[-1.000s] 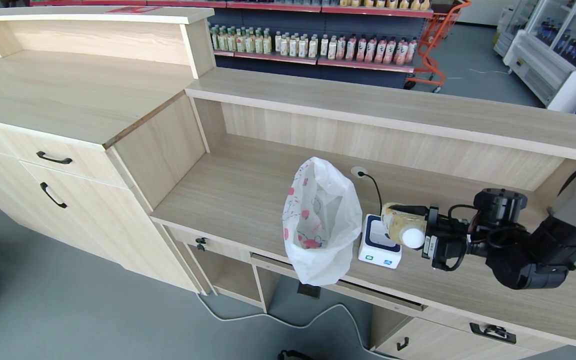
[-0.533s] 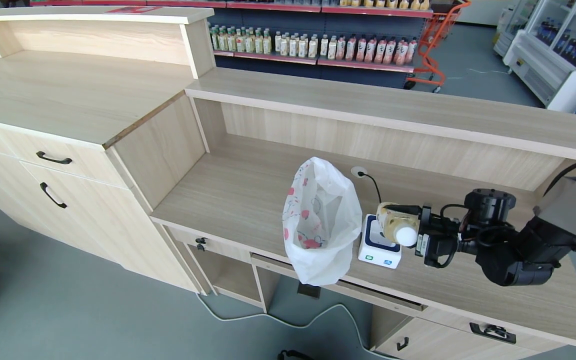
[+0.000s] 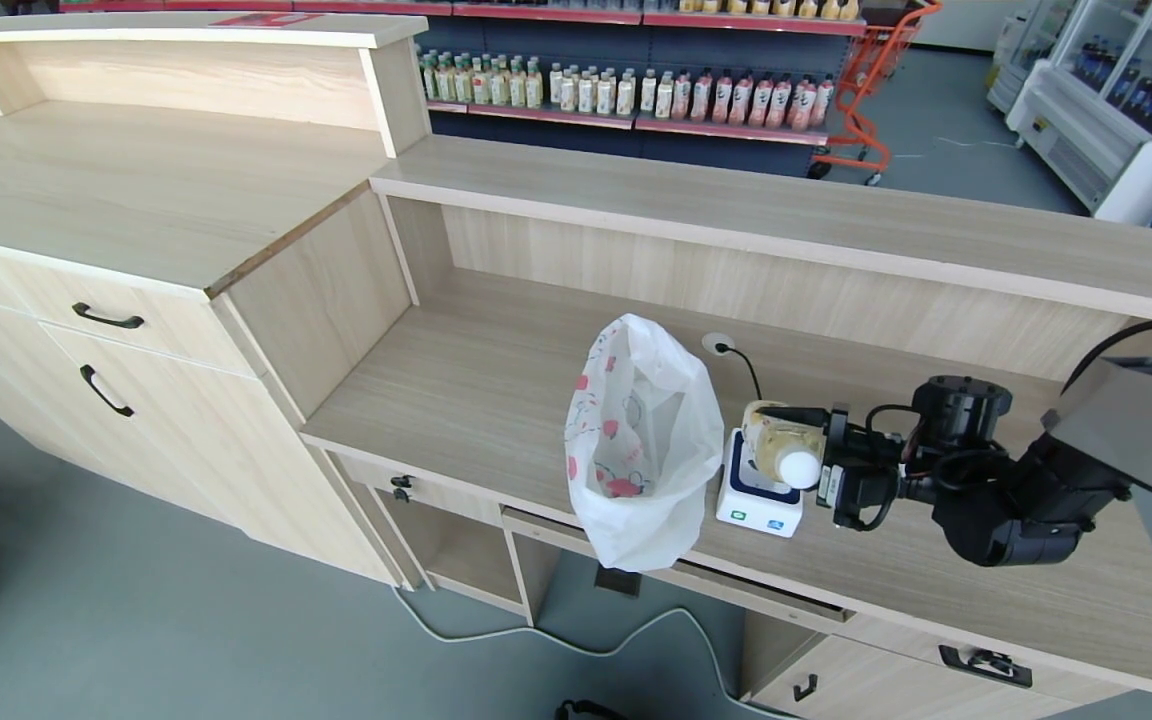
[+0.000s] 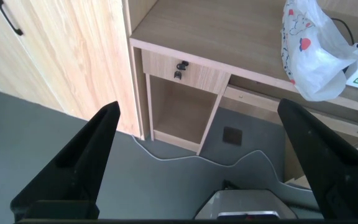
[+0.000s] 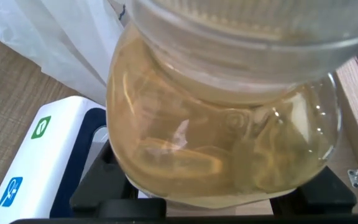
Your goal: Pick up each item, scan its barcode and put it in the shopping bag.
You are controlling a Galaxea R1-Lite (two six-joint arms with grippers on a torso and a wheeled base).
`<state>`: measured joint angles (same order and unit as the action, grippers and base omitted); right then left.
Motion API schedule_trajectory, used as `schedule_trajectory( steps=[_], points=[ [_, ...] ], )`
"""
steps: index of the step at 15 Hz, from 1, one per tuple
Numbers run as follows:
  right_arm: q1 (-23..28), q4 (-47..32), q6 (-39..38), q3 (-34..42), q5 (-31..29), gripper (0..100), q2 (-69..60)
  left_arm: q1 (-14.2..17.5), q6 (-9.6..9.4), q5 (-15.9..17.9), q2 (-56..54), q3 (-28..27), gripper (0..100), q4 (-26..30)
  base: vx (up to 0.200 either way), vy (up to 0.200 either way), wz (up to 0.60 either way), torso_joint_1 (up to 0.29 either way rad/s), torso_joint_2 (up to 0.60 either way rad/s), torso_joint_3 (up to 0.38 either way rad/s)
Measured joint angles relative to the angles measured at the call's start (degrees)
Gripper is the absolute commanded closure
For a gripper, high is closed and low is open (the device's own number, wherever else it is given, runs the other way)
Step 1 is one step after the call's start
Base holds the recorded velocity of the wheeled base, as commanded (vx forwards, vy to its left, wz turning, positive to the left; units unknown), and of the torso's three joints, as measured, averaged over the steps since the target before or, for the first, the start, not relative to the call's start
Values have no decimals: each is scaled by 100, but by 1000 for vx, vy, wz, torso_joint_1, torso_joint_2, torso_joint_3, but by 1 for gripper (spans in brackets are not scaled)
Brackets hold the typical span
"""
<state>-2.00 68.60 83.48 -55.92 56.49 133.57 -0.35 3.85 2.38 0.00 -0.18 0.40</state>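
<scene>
While it lies on its side in the right pincer (image 3: 791,440), the bottle (image 3: 774,447) of pale yellow drink hangs just above the white scanner (image 3: 758,495), with its white cap turned toward the robot. The pincer is clamped on the bottle, one dark finger (image 3: 796,413) running along its upper side. From the right wrist the bottle (image 5: 222,143) sits close over the scanner (image 5: 42,155). Just beside the scanner, on the robot's left, stands the shopping bag (image 3: 641,440), white with red prints, its mouth open and its lower part sagging over the front edge of the tabletop (image 3: 496,390). A black cable (image 3: 748,372) runs from behind the scanner to a round hole in the tabletop. The left pincer (image 4: 197,109) hangs low in front of the counter, above the grey floor (image 4: 55,143), its two fingers wide apart and holding nothing.
</scene>
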Motion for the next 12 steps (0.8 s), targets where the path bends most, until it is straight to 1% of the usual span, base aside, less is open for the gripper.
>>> schedule_trajectory(
  steps=[9,11,12],
  points=[
    [7,12,2,-94,-9,100,196,0,0,-2,0,0,0,2,0,0,0,0,0,0],
    [18,13,-183,-98,-13,100,177,0,0,0,0,0,0,0,0,0,0,0,0,0],
    [21,23,-427,-96,-24,100,113,0,0,0,0,0,0,2,0,0,0,0,0,0]
  ],
)
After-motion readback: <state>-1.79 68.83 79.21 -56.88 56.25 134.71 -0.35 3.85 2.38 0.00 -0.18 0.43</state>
